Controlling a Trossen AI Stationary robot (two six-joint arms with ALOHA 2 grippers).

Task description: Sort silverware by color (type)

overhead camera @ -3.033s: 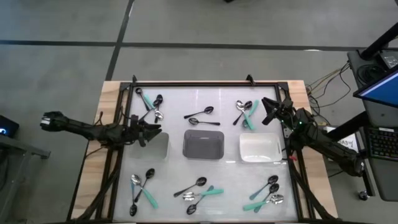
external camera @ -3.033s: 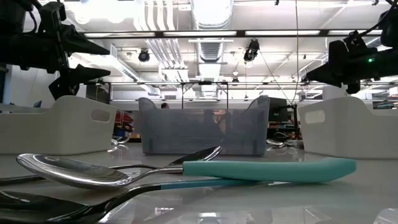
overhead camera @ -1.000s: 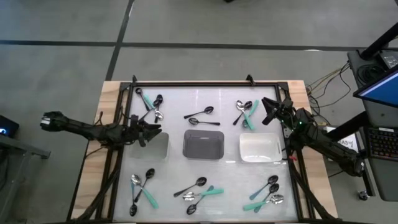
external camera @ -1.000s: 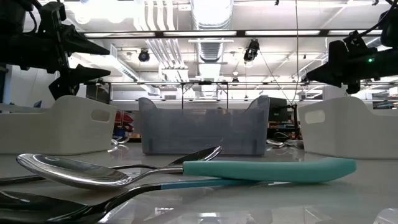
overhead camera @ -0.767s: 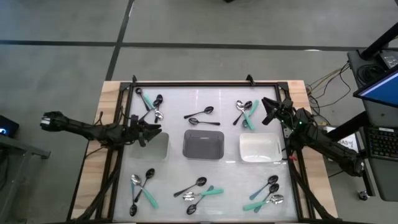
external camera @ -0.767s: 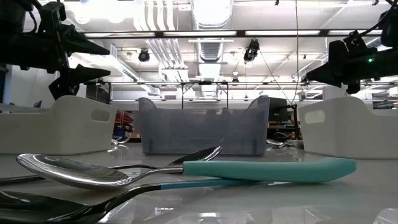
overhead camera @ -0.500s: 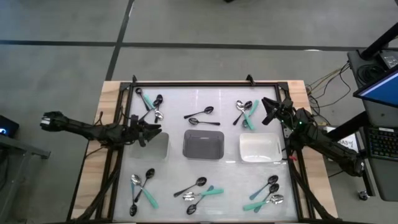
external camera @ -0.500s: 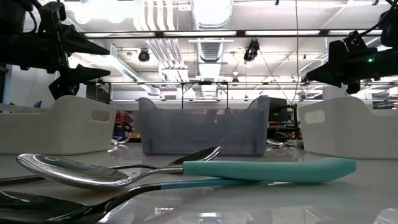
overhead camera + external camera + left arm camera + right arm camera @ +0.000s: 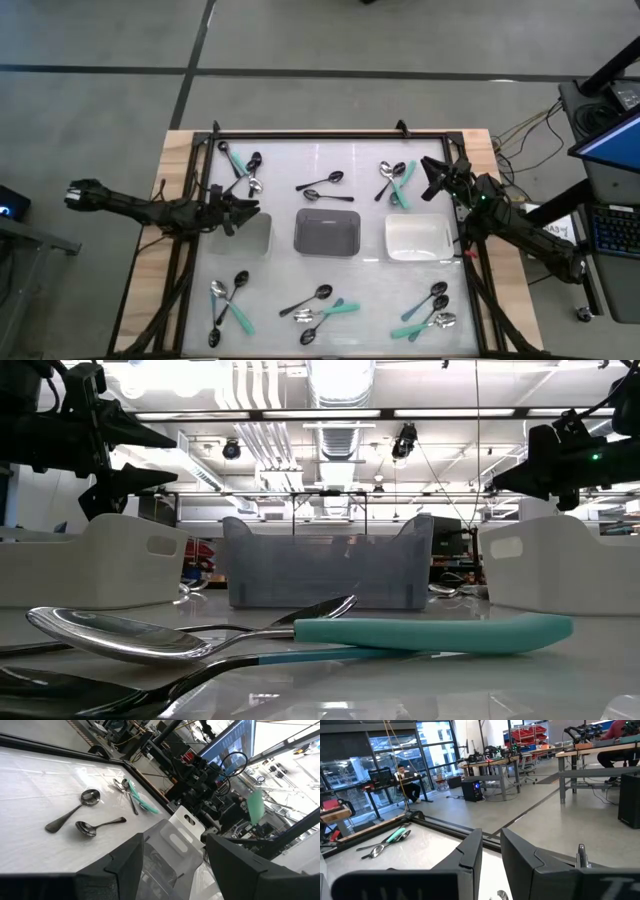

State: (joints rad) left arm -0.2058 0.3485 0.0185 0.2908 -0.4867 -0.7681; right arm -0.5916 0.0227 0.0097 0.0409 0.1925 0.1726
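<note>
Small black, silver and mint-green spoons lie flat on the white table in several clusters: far left [image 9: 240, 166], far middle [image 9: 322, 185], far right [image 9: 393, 181], near left [image 9: 228, 301], near middle [image 9: 318, 305], near right [image 9: 428, 313]. My left gripper [image 9: 250, 208] hangs open above the far left corner of the pale left tray [image 9: 258, 236], holding nothing; its wrist view looks past the fingers [image 9: 175, 837] at the grey centre tray. My right gripper [image 9: 427, 178] hovers beside the far right cluster, above the table, open with a narrow gap [image 9: 491, 837] and empty.
Three trays stand in a row mid-table: the pale one at left, a grey one [image 9: 328, 231] in the centre, a white one [image 9: 418, 238] at right. A black frame [image 9: 330, 135] borders the table. A person [image 9: 402, 775] sits far off in the room.
</note>
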